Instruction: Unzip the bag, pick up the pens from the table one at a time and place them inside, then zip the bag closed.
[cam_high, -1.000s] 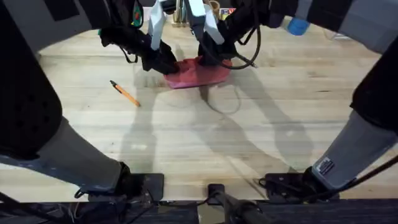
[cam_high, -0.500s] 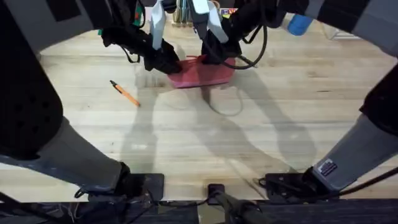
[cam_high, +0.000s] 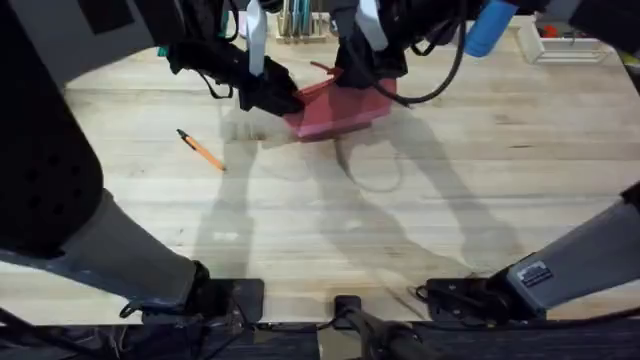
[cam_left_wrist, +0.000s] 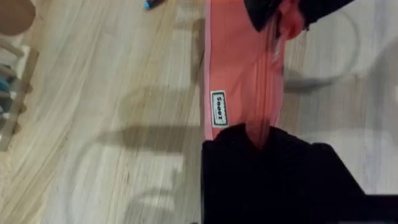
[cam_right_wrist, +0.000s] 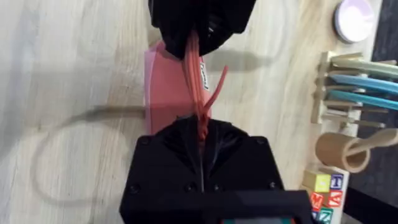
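Observation:
The salmon-pink bag is held taut between both grippers at the far middle of the table. My left gripper is shut on its left end; in the left wrist view the pink fabric runs into my black fingers. My right gripper is shut on the zipper pull near the middle of the bag's top edge, also seen as the pull entering the right gripper. An orange pen with a black tip lies on the table left of the bag.
A wooden holder with teal pens stands behind the bag, by a wooden cup and lettered blocks. A blue object sits at the far right. Both arm bases stand at the near edge.
My right gripper has moved right and away with the zipper pull. The bag has shifted right and stretched. My left gripper keeps its hold. The orange pen has not moved.

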